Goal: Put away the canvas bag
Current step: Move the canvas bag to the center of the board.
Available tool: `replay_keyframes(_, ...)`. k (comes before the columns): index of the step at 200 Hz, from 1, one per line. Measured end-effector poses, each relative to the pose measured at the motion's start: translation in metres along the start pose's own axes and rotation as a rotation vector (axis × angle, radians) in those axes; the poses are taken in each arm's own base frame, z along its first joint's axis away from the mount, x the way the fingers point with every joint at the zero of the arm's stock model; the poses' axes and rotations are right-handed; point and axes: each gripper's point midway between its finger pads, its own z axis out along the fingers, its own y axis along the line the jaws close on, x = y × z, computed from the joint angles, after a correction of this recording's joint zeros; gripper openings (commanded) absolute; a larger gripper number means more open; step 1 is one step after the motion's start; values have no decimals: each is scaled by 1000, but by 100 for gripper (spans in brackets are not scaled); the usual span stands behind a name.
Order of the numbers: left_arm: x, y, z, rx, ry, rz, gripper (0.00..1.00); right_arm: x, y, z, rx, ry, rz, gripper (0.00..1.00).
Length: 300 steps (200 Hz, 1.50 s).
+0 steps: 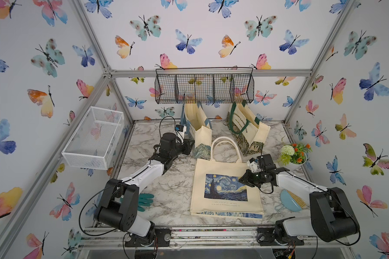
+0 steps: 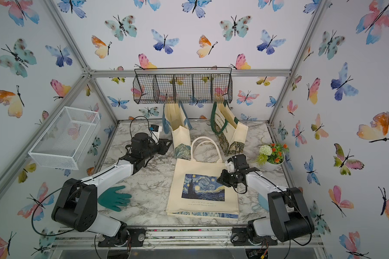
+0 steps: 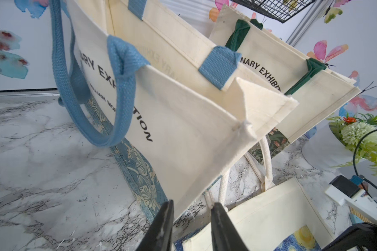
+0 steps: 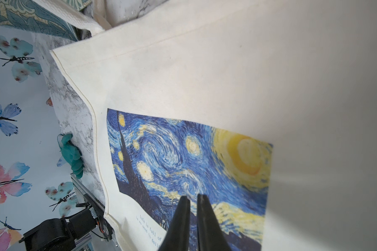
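Observation:
A cream canvas bag with a Starry Night print [image 1: 225, 201] [image 2: 202, 201] lies flat at the table's middle front, its white handles [image 1: 225, 143] pointing to the back. My right gripper [image 1: 241, 179] [image 4: 193, 196] is shut with nothing in it, its tips over the print [image 4: 183, 152] near the bag's right edge. Two more canvas bags stand at the back: one with blue handles [image 1: 200, 132] [image 3: 183, 130] and one with green handles [image 1: 249, 132] [image 3: 292, 65]. My left gripper [image 1: 190, 145] [image 3: 192, 204] is open at the blue-handled bag's near side edge.
A black wire basket [image 1: 204, 87] hangs on the back wall above the two standing bags. A white wire basket [image 1: 94, 139] is mounted on the left wall. A potted plant [image 1: 294, 154] stands at the right, a blue brush [image 1: 290, 200] before it, a green glove [image 2: 114, 198] front left.

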Motion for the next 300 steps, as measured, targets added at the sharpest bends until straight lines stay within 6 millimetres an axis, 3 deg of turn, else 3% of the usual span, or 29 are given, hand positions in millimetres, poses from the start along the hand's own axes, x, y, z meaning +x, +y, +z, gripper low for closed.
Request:
replay_keyframes(32,-2,-10,0,56,1,25,36,4,-3,2,1,9,6,12)
replay_keyframes(53,-4,-12,1,62,-2,28,42,5,-3,2,-1,12,9,12)
replay_keyframes(113,-8,-1,19,-21,2,23,40,6,-2,3,-9,14,8,12)
replay_keyframes(120,-8,0,20,-35,2,23,34,6,-2,3,-9,14,8,12)
replay_keyframes(139,-8,1,22,-57,2,22,7,6,-3,3,-9,13,7,11)
replay_keyframes(148,-8,2,22,-64,2,24,0,7,-3,3,-9,13,8,11)
replay_keyframes(192,-9,12,21,-131,-3,39,0,10,-6,5,-7,22,13,11)
replay_keyframes(228,-13,34,9,-280,-4,72,0,11,-6,5,-8,23,13,11)
replay_keyframes(300,-19,107,-43,-695,27,127,0,12,-6,5,-14,27,14,11)
